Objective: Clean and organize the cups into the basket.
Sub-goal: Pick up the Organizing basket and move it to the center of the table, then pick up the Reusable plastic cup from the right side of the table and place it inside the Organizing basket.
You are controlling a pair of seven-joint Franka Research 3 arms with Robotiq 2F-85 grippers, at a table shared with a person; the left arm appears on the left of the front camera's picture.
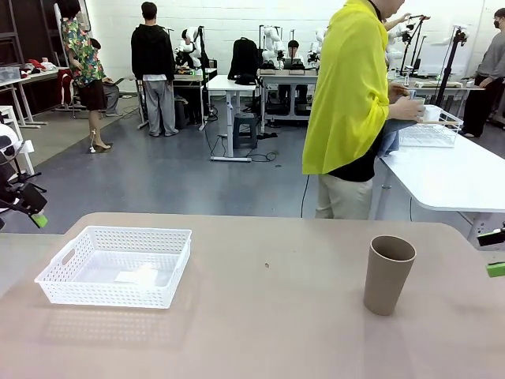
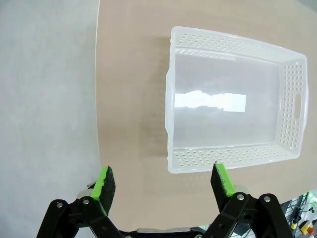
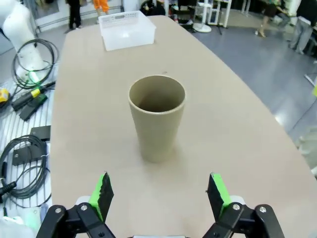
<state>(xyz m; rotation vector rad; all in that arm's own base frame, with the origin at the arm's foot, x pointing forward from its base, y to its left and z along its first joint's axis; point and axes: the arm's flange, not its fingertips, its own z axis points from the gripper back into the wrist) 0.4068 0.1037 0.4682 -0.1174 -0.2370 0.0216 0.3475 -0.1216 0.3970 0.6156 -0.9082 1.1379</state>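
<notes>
Right fingers (image 3: pixel 216 191) spread wide, gripping nothing. At their 12 o'clock, near but apart: taupe cup (image 3: pixel 157 119), upright on the counter (image 3: pixel 89 99), long axis vertical, mouth up. Left fingers (image 2: pixel 105 181) likewise released, above the counter edge; empty basket (image 2: pixel 233 156) at 1 o'clock, well apart from the cup. Nearer, so likely the pick: right fingers. No readable writing.

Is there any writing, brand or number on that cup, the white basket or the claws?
No readable text.
The cup is plain; the basket bears only glare on its floor; the left claw and right claw carry no marks.
Far background things are too small to read.
</notes>
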